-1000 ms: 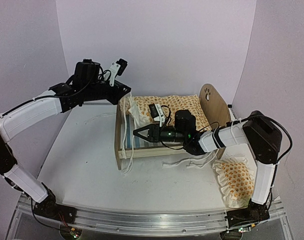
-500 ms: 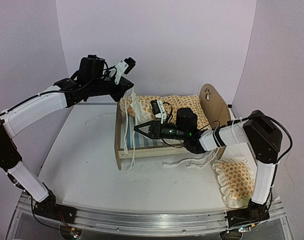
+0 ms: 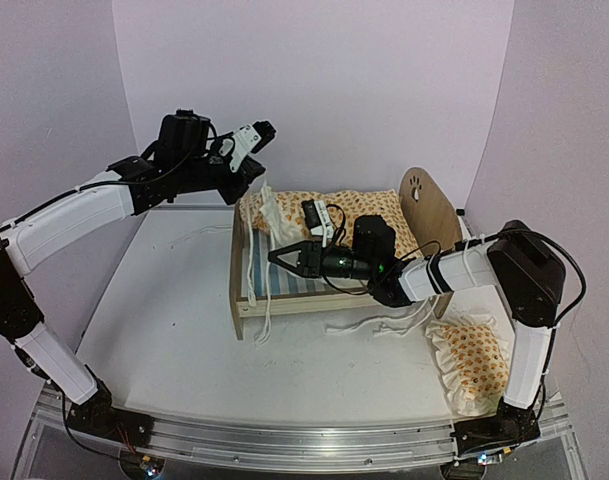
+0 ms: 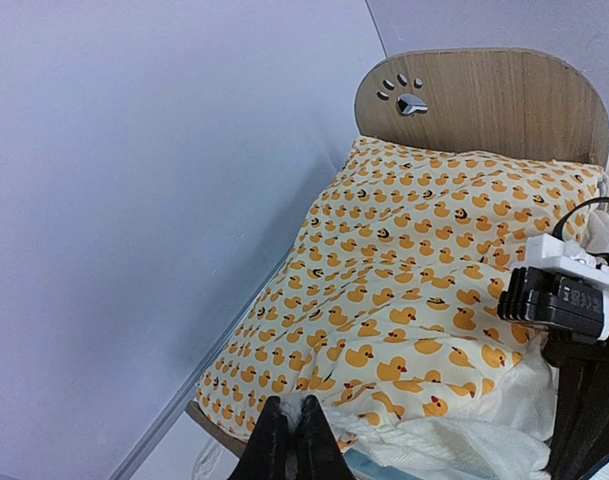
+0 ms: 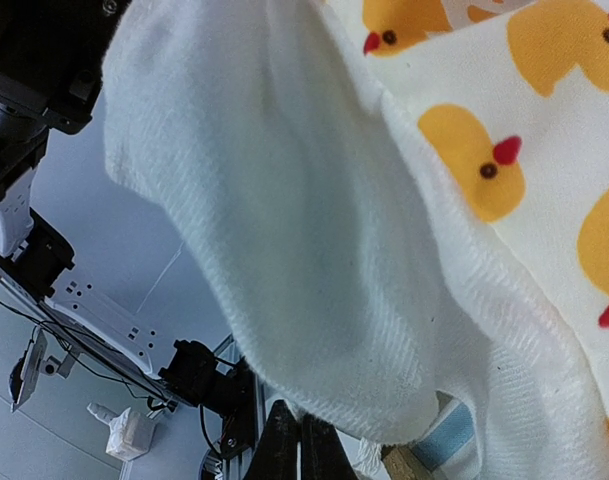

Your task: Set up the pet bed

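Observation:
The pet bed (image 3: 240, 292) is a light-wood frame with a paw-print end board (image 3: 430, 208) and a blue-striped mattress (image 3: 287, 284). A duck-print quilt (image 3: 369, 212) with a white ruffle lies bunched over its far half. My left gripper (image 3: 256, 185) hovers above the bed's left end. In the left wrist view this gripper (image 4: 292, 438) is shut on the quilt's (image 4: 414, 270) ruffled corner, holding it up. My right gripper (image 3: 275, 257) reaches over the mattress. In the right wrist view it (image 5: 300, 440) is shut, with the quilt's white ruffle (image 5: 314, 230) pinched at its tips.
A small ruffled duck-print pillow (image 3: 474, 360) lies on the table at the right, beside the right arm. Loose white strings (image 3: 382, 325) trail on the table in front of the bed. The back wall stands close behind the bed.
My left gripper has turned, still holding the quilt's corner over the bed's left end. The right gripper has edged up slightly, still on the ruffle.

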Controlling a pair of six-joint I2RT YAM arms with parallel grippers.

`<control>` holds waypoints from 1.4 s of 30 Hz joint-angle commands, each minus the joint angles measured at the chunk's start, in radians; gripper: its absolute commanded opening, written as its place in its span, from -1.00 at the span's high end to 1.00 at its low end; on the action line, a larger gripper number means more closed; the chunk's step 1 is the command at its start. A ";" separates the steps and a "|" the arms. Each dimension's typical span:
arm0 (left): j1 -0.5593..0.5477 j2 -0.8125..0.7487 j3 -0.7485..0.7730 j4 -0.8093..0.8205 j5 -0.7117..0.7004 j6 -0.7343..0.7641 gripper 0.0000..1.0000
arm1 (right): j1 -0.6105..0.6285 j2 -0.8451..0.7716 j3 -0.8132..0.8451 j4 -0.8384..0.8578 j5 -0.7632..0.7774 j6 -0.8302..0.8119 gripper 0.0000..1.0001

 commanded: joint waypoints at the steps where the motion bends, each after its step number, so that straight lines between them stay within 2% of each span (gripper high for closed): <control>1: 0.010 -0.034 0.045 0.123 -0.068 0.092 0.95 | 0.009 0.016 0.019 -0.016 -0.045 0.006 1.00; 5: 0.010 -0.081 -0.040 0.118 -0.100 0.074 1.00 | 0.008 0.019 0.024 -0.015 -0.049 0.008 1.00; 13: 0.009 -0.161 -0.285 0.131 0.076 -0.171 1.00 | 0.008 0.028 0.027 -0.014 -0.055 0.012 1.00; 24: 0.009 -0.209 -0.428 0.112 0.196 -0.429 0.94 | 0.008 0.021 0.017 -0.016 -0.057 0.009 1.00; 28: 0.009 -0.226 -0.440 0.061 0.171 -0.492 0.86 | 0.008 0.022 0.020 -0.028 -0.059 0.000 1.00; 31: 0.010 -0.221 -0.434 -0.020 0.078 -0.585 0.60 | 0.009 0.023 0.031 -0.062 -0.065 -0.017 1.00; 34: 0.009 -0.215 -0.443 -0.047 0.157 -0.630 0.30 | 0.012 0.027 0.045 -0.102 -0.065 -0.045 1.00; 36: 0.009 -0.220 -0.440 -0.053 0.161 -0.660 0.10 | 0.016 0.029 0.050 -0.119 -0.062 -0.059 1.00; 38: 0.010 -0.249 -0.445 -0.063 0.117 -0.694 -0.24 | 0.019 0.030 0.053 -0.131 -0.056 -0.070 1.00; 42: 0.010 -0.343 -0.487 -0.059 0.070 -0.792 -0.45 | 0.018 0.013 0.071 -0.220 0.015 -0.123 1.00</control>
